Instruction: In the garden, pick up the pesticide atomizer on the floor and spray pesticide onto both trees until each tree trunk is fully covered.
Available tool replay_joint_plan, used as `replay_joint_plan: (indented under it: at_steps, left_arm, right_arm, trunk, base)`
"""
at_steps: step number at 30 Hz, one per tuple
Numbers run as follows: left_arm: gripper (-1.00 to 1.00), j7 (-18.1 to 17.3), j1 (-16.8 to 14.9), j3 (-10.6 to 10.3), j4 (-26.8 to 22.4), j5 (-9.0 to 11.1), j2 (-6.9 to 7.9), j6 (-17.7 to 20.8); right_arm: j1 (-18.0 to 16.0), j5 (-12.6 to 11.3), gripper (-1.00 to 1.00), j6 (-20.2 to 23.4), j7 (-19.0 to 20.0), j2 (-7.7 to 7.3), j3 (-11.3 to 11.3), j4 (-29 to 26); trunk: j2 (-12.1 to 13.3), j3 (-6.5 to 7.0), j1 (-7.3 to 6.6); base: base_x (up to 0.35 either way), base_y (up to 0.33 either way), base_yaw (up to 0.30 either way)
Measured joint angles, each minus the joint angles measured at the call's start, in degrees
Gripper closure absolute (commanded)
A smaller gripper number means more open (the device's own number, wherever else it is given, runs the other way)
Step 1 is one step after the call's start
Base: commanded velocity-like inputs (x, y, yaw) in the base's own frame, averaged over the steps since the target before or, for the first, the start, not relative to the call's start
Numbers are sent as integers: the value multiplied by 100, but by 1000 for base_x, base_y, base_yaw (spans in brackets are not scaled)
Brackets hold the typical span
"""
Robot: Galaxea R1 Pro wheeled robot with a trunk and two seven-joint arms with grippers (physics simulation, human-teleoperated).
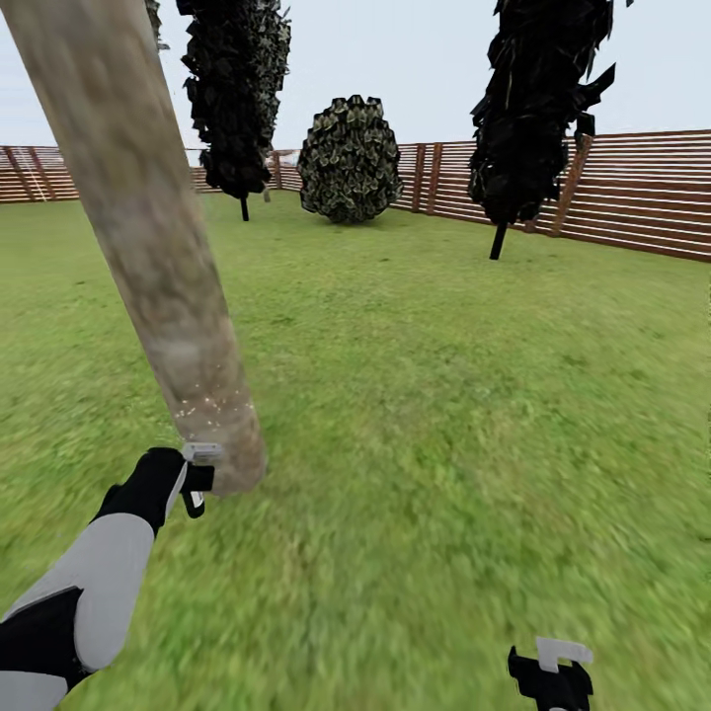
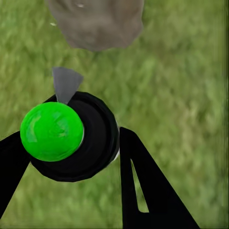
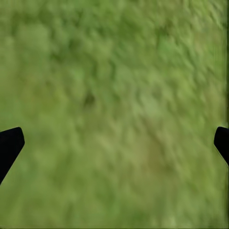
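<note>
Down by the foot of the mottled grey-beige tree trunk (image 1: pixel 148 247), the left gripper (image 2: pixel 71 157) is closed around the pesticide atomizer (image 2: pixel 78 138), a round black bottle with a bright green cap and grey nozzle aimed at the trunk, while the right gripper (image 3: pixel 114 145) hangs wide open and empty over grass (image 3: pixel 119 95).

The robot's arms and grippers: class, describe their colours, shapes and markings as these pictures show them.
The left arm has light grey and black shell segments ending in a black wrist. The left gripper and right gripper are black with white tabs. The fingers are flat black tapering wedges with a slot cut through.
</note>
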Motion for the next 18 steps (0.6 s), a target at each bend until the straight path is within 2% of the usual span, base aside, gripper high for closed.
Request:
replay_joint_plan:
  at_steps: [2,5,11,13,15,18]
  left_arm:
    - [100,0,25,-4,55,-4,5,3]
    - [100,0,287,9,45,-11,11,-10]
    - [100,17,403,19,-18,-5,18,-5]
    - [100,266,405,26,-76,-21,14,-2]
    - [100,646,406,57,-139,23,-18,12]
    - [100,692,406,64,-139,337,-33,4]
  right_arm:
    - [-1,0,-100,0,5,0,0,0]
    - [1,0,-100,0,7,6,6,0]
    - [-2,0,-100,1,7,9,8,3]
    - [-1,0,-100,1,8,9,12,8]
    - [-1,0,-100,1,18,9,14,10]
    - [-1,0,-100,0,24,9,10,9]
  trunk:
    - [0,0,0]
    - [0,-1,0]
    - [0,0,-2]
    - [0,0,-2]
    - [0,0,-2]
    - [0,0,-2]
  base:
    - [15,-277,0]
    - [72,-277,41]
    - [139,-262,235]
    - [187,-235,272]
    - [201,-227,272]
    - [211,-220,125]
